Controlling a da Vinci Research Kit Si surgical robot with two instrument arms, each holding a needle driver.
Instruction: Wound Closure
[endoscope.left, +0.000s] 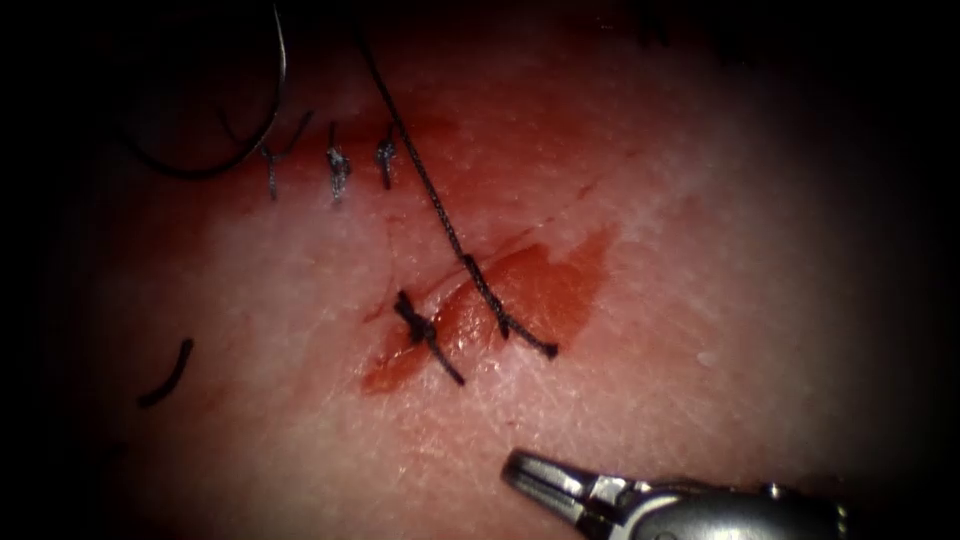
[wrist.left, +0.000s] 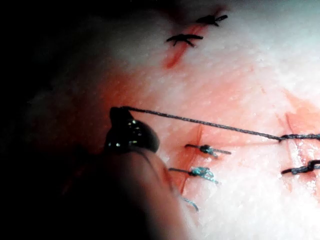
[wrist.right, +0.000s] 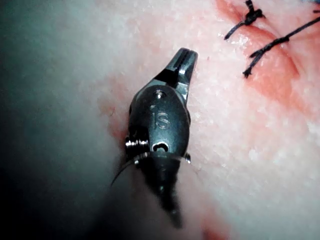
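left tool (wrist.left: 119, 114): gripping thread (endoscope.left: 440, 215) | right tool (endoscope.left: 520, 470): closed, empty | needle (endoscope.left: 262, 120) (partly cut off)

Our right tool (endoscope.left: 530, 478) enters the endoscope view from about four o'clock, its shaft lying nearly level and its tip pointing toward ten o'clock. Its jaws sit closed together and grip nothing, hovering apart from everything around them. In the right wrist view we see the same tool (wrist.right: 184, 62) with both jaws pressed flat together. Our left tool (wrist.left: 120, 116) clamps the thread (wrist.left: 210, 123) at its tip.
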